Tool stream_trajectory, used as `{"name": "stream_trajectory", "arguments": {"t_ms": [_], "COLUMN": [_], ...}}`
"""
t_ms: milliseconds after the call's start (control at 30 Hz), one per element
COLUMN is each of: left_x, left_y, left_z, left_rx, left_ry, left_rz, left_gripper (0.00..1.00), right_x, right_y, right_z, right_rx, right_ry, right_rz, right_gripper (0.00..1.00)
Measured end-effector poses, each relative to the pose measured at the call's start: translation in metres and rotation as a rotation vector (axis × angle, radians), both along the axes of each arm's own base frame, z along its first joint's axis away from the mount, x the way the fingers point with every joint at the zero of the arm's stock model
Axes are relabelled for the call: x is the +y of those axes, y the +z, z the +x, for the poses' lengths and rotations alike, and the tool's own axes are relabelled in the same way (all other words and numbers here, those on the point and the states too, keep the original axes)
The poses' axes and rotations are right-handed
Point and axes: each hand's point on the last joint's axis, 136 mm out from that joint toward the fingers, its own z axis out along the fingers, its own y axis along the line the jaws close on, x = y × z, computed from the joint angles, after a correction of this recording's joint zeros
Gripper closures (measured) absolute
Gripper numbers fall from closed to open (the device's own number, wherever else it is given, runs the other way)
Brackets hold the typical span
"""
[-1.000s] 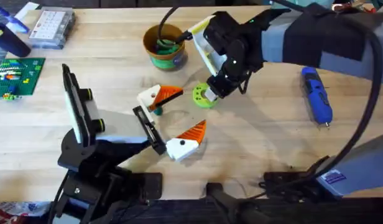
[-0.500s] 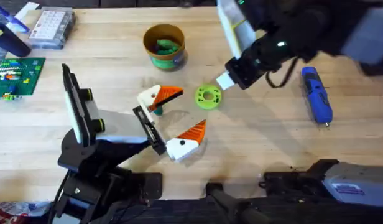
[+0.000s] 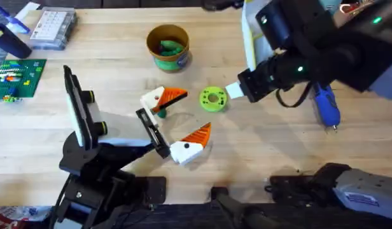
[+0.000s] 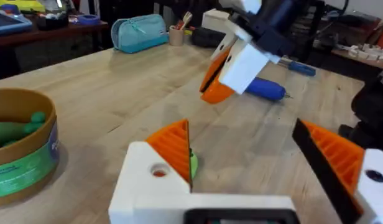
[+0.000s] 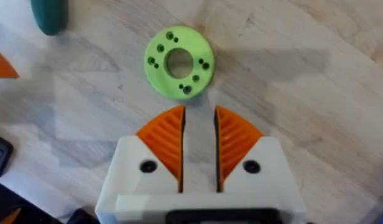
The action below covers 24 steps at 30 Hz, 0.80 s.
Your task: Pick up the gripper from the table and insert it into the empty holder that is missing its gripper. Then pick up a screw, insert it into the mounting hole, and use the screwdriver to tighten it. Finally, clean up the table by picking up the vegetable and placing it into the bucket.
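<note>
Right gripper (image 5: 199, 140) has lifted away from the lime-green disc (image 3: 212, 98) and swung toward the right side of the table (image 3: 259, 152); a second ago it was down on the disc beside the bucket (image 3: 168, 46), and it now hangs above the wood between the disc and the screwdriver (image 3: 324, 100). Its orange pads (image 5: 163, 138) stand a narrow gap apart with nothing between them: near-closed, empty. The disc lies flat and untouched just off the fingertips in the right wrist view. Judgement: a green item already sits in the bucket, but the vegetable drop does not look done and the arm appears to be going back to the disc. The bucket stands upright near the table's far edge, left of centre, with the green vegetable (image 3: 170, 46) inside below the rim; the left wrist view shows the same green shape within its wall. The screwdriver lies flat toward the right edge, partly under the right arm. Left gripper (image 3: 174, 124) hovers above the table's middle, fingers spread wide, holding nothing; a small dark green object (image 3: 160, 112) lies between them. A clear parts box (image 3: 53, 28) with small compartments sits at the far left corner, contents too small to tell.
</note>
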Motion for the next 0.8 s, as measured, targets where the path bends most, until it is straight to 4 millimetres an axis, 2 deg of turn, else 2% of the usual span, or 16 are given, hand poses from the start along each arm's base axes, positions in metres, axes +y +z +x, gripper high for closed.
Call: {"name": "stream_trajectory", "arguments": {"t_ms": [167,300,467,567,800], "left_x": [0.0,0.0,0.0,0.0,0.0], "left_y": [0.0,0.0,0.0,0.0,0.0], "left_z": [0.0,0.0,0.0,0.0,0.0], "left_rx": [0.0,0.0,-0.001,0.0,-0.001], "left_ry": [0.0,0.0,0.0,0.0,0.0], "left_rz": [0.0,0.0,0.0,0.0,0.0], "left_gripper": [0.006,0.006,0.006,0.006,0.006], "right_x": [0.012,0.017,0.021,0.025,0.029], "right_y": [-0.022,-0.041,-0.061,-0.069,-0.078], "right_z": [-0.002,-0.006,-0.003,0.002,-0.001], "right_rx": [0.003,0.048,0.084,0.086,0.095], "right_ry": [0.016,0.04,0.044,0.048,0.094], "right_rz": [0.009,-0.027,-0.054,-0.058,-0.082], "right_gripper": [0.742,0.742,0.742,0.742,0.742]}}
